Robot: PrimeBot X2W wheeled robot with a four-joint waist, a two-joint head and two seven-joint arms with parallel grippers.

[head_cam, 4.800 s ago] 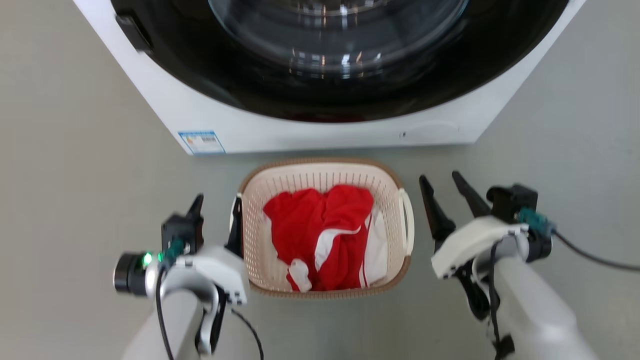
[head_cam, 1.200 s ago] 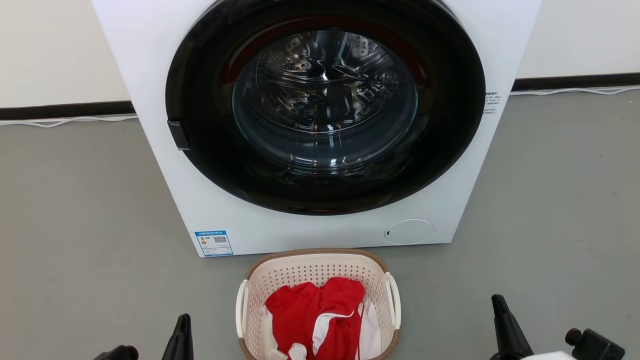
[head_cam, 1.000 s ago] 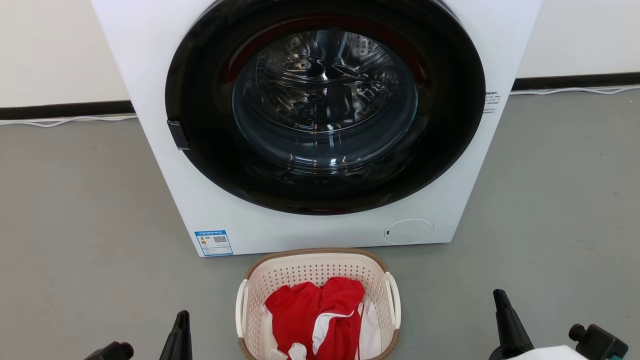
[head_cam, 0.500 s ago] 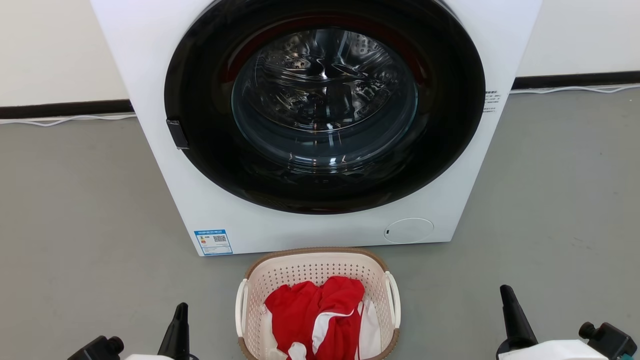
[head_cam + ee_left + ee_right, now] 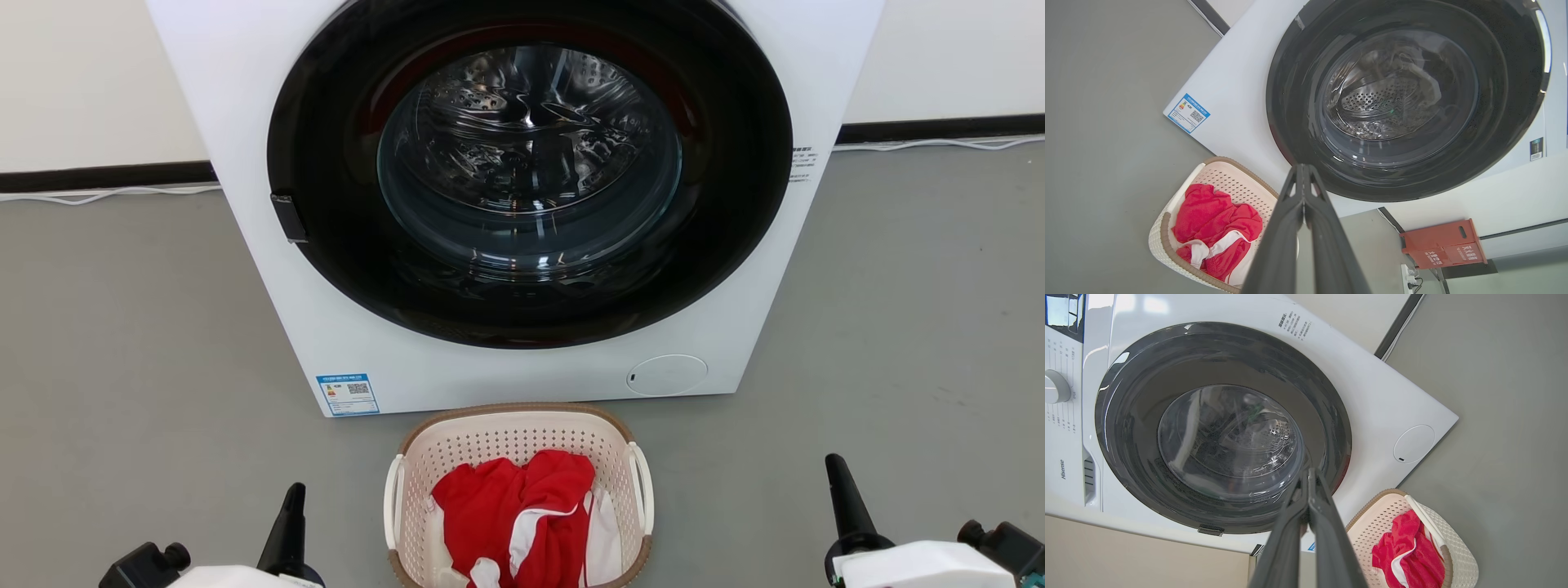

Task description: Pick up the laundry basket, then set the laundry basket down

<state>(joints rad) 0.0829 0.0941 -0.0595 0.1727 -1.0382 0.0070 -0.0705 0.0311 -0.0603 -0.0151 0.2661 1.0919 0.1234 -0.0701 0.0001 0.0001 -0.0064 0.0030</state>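
Left gripper [image 5: 291,510] fully closed, empty; right gripper [image 5: 842,490] same; neither touching laundry basket [image 5: 516,408]

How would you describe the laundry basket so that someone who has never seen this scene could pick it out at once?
Find the white washing machine with the round dark door. On the grey floor in front of it sits the basket, far smaller than the machine. It alone is cream and perforated, with a brown rim, white side handles and red clothes inside.
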